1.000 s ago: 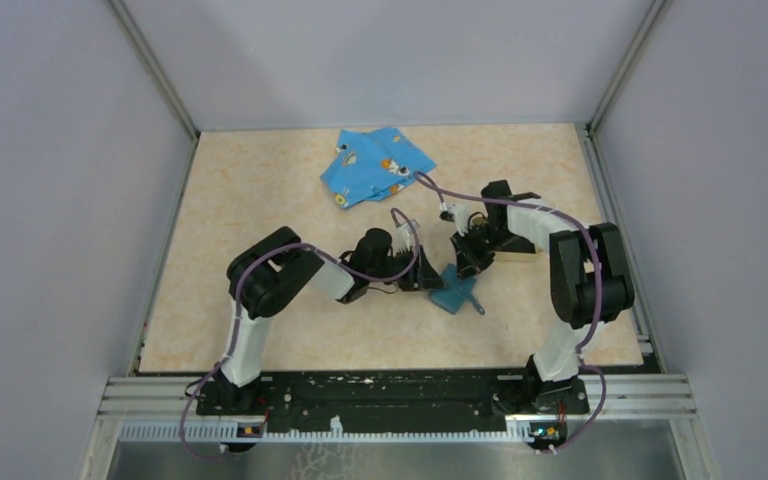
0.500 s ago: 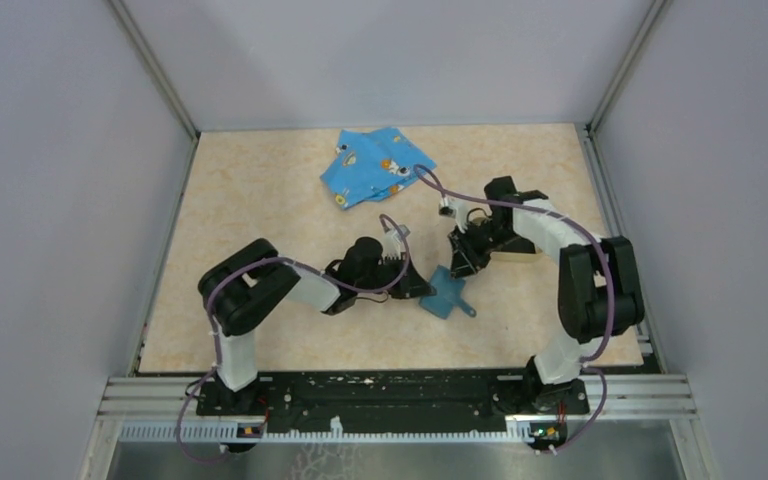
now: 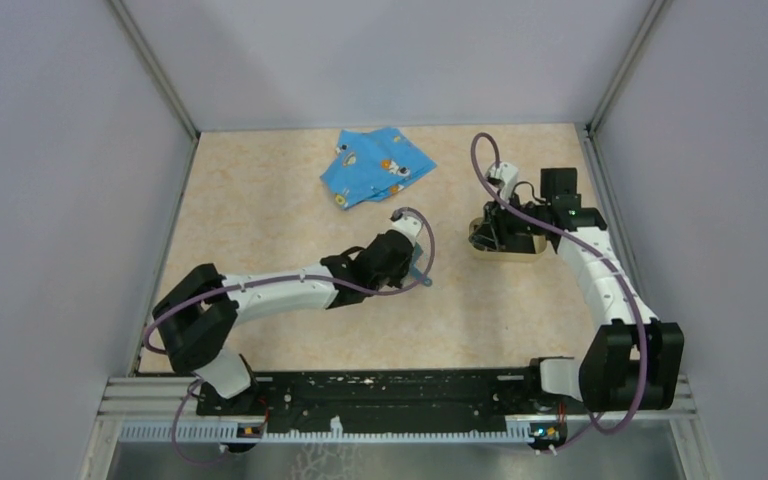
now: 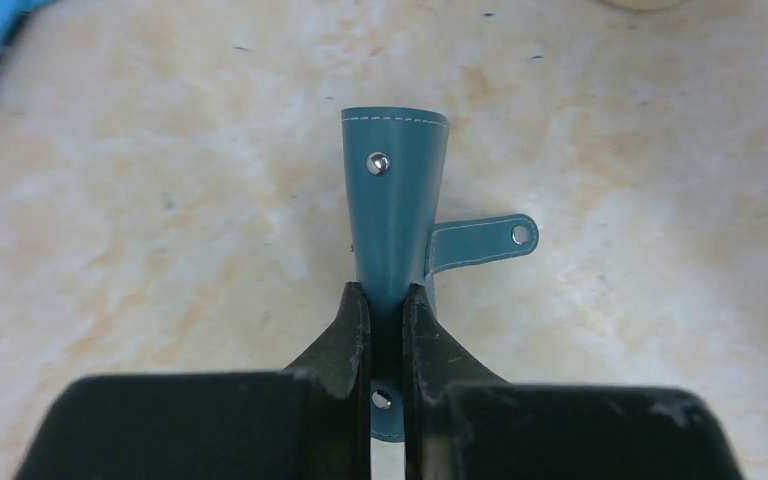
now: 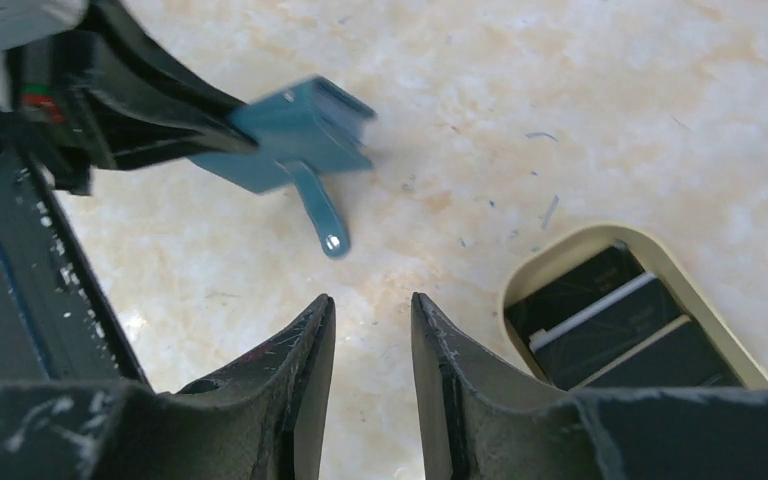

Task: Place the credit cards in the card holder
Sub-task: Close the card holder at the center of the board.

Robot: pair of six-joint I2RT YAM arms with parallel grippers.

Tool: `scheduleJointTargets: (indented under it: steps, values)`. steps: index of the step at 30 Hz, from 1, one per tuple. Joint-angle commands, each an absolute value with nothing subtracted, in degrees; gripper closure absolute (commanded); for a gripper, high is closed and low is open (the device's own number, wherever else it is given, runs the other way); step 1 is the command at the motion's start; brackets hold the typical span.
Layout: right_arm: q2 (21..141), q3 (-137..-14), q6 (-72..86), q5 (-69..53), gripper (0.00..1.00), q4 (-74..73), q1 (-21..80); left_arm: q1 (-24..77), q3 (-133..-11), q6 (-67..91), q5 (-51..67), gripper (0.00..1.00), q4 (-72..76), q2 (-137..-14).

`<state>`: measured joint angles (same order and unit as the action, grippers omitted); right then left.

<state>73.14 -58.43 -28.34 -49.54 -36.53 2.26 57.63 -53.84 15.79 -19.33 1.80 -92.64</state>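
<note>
Since a second earlier, when both pincers met at the holder in mid-surface, the arms had parted. The right arm had swung off to the right rear, and the left arm had stretched out long and low, taking the holder with it a little leftward.

The left pincer (image 4: 387, 292) was clenched on the teal holder (image 4: 392, 220), its two fingers pressed against the near end with the folded body sticking straight out ahead of them. A metal snap (image 4: 379, 162) showed near the far end. A short strap (image 4: 483, 243) with a metal snap stuck out to one side. From the right wrist the holder looked blurred, its strap hanging down toward the surface (image 3: 260, 200). It was clear of the surface.

The right pincer (image 5: 372, 300) was released, its fingers a narrow gap apart with only bare surface between them and nothing held. It hung beside the tan oval tray (image 5: 520, 278), which lay at the right rear of the surface. The black cards (image 5: 610, 315) lay stacked inside the tray, pale edge lines showing across them. None was in the holder. Holder and tray lay apart, with open surface between them.

A blue printed cloth (image 3: 375, 165) lay crumpled near the back edge, well away from both pincers.
</note>
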Motion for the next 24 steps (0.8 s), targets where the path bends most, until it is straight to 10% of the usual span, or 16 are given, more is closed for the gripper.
scheduleJointTargets:
  steps: [1,24]
  values:
    - [70.40,-56.16,-22.06,-43.76,0.65,-27.54,0.26,59.55,-60.84,8.81,-38.46,1.00,-16.26,-94.80]
    - [71.19,-55.64,-20.26,-42.85,0.64,-26.11,-3.08,72.33,-75.58,4.43,-72.11,1.00,-30.54,-101.66]
